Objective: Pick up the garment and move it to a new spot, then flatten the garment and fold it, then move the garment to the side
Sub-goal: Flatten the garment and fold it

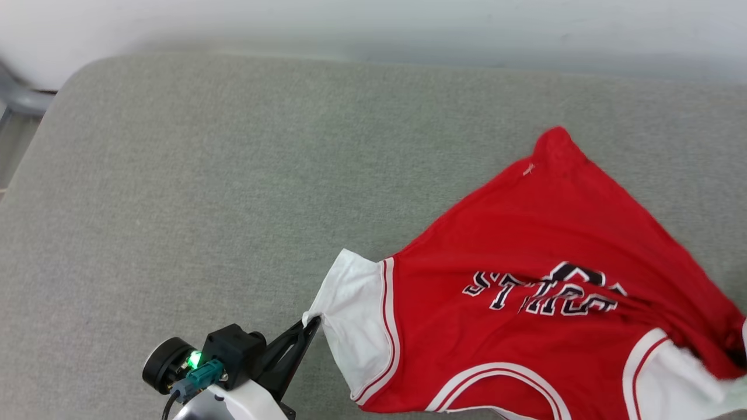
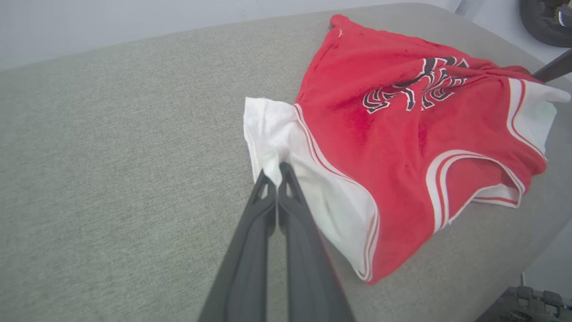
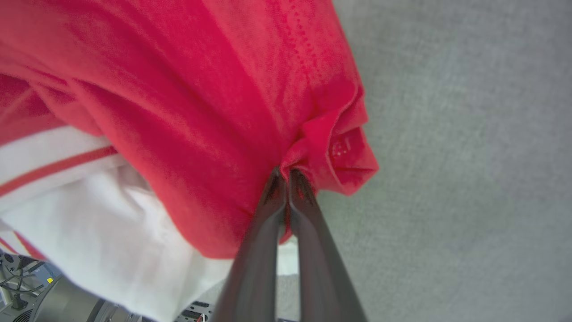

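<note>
The garment [image 1: 543, 251] is a red jersey T-shirt with white sleeves and black-and-white lettering, spread loosely over the right half of a grey cushioned surface [image 1: 204, 192]. My left gripper [image 1: 314, 322] is shut on the edge of its near white sleeve [image 2: 272, 134]; the left wrist view shows the two dark fingers [image 2: 263, 201] pressed together on a pinch of white cloth. In the right wrist view my right gripper [image 3: 286, 172] is shut on a bunched fold of the garment's red fabric [image 3: 330, 147], with the cloth hanging over it and the grey surface below.
The grey surface's left and far parts [image 1: 175, 146] are bare. A pale wall [image 1: 373, 23] runs along the back. The surface's rounded far-left corner [image 1: 87, 70] and its right edge [image 2: 514, 53] mark the limits; machine parts [image 3: 27, 290] show below the garment.
</note>
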